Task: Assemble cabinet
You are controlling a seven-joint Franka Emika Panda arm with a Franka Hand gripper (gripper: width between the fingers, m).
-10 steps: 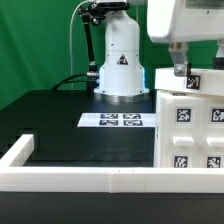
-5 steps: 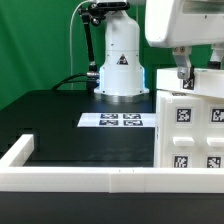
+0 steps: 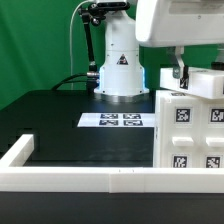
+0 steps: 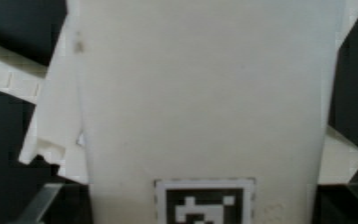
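The arm's wrist housing turns slightly in the exterior view; the gripper (image 3: 181, 78) sits atop the cabinet (image 3: 190, 125) at the table's (image 3: 70, 125) right edge, finger spacing unclear.

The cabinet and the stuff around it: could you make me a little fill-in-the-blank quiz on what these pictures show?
1. The cabinet stands at the exterior view's ____ side.
2. The cabinet's plastic is ____ in colour.
3. The marker board lies flat on the ____ table.
4. The wall behind the robot's base is ____.

Missing words: right; white; black; green
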